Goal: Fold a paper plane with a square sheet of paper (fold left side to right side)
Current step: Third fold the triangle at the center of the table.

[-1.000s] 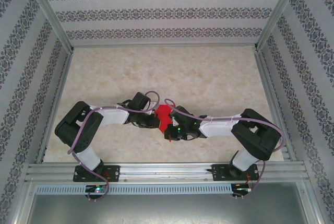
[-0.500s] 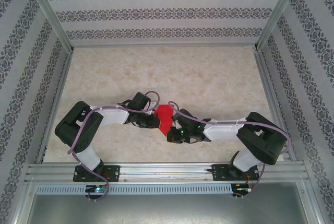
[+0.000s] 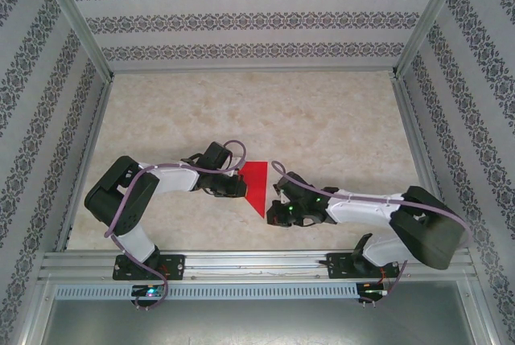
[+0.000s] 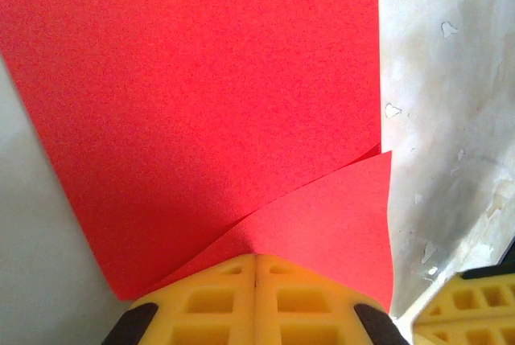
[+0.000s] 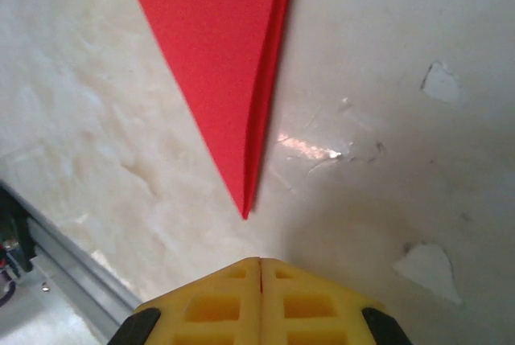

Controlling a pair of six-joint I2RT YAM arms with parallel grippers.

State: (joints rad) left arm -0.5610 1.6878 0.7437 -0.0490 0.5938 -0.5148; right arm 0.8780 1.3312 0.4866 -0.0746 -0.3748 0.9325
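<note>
The square sheet of paper (image 3: 256, 182) lies on the table as a flat, bright red folded four-sided shape, its sharp tip pointing at the near edge. My left gripper (image 3: 240, 186) is shut, its tips resting on the paper's left edge. In the left wrist view the yellow fingers (image 4: 217, 297) meet over the red paper (image 4: 209, 104), where one layer overlaps another. My right gripper (image 3: 275, 215) is shut with nothing in it, just off the tip. In the right wrist view it (image 5: 260, 261) sits a short way behind the tip of the paper (image 5: 217, 55), apart from it.
The marble-patterned table (image 3: 338, 120) is walled by patterned panels on three sides. An aluminium rail (image 3: 257, 264) runs along the near edge, close behind the right gripper (image 5: 56, 281). Small chips mark the table surface (image 5: 430, 269).
My right gripper has pulled off the paper, down and to the right, its arm swinging outward. The paper now shows as a four-sided shape with a pointed near end. The left gripper has stayed put.
</note>
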